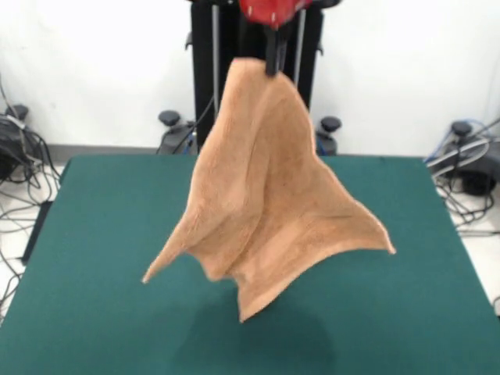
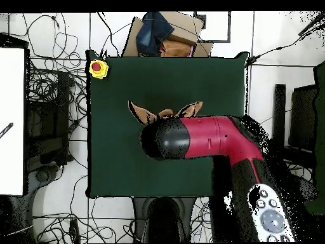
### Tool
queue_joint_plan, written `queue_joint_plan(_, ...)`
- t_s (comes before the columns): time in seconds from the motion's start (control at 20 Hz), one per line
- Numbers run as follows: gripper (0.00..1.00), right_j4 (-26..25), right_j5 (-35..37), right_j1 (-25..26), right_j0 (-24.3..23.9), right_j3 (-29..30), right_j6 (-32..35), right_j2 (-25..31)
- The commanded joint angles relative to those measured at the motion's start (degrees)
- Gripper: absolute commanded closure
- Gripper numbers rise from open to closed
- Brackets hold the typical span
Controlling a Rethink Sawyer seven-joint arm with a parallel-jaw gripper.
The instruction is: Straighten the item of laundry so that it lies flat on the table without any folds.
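The big dark green felt table (image 1: 94, 312) fills the near part of the front view, and a soft dark shadow lies on it under the cloth. Above it hangs the small peach-orange terry-cloth towel (image 1: 266, 195). It does not lie flat. It hangs in the air over the middle of the table, long from top to bottom, narrow at the top and wide at the bottom. 3 pointy corners stick out low down: 1 to the left, 1 to the right and 1 straight down near the table. Deep folds run down from the top.

The black gripper (image 1: 273, 61) pinches the top of the towel, with its jaws squeezed on the cloth. Above it is the red arm (image 1: 273, 9).

From overhead, the red and black arm (image 2: 203, 136) covers most of the towel (image 2: 166, 114), so only small bits peek out.

Behind the table are the black pedestal (image 1: 234, 70), a white wall (image 1: 94, 62) and tangled cables (image 1: 19, 148) on the floor. A yellow box with a red button (image 2: 98, 68) sits on 1 table corner
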Motion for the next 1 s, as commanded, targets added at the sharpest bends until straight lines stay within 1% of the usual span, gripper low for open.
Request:
queue_joint_plan(0.05, 1.00, 7.4, 8.9, -11.8, 0.5, 5.5, 5.6, -1.3)
queue_joint_plan(0.2, 1.00, 9.2, 10.4, -14.1, 0.7, 5.4, 5.2, -1.6)
queue_joint_plan(0.65, 1.00, 10.2, 15.2, -18.9, 0.2, 5.0, 1.8, -2.1)
queue_joint_plan(0.7, 1.00, 10.0, 15.1, -18.8, -0.1, 5.2, 1.6, -2.1)
queue_joint_plan(1.0, 1.00, 6.6, 11.6, -14.6, -0.4, 4.7, 3.7, -1.5)
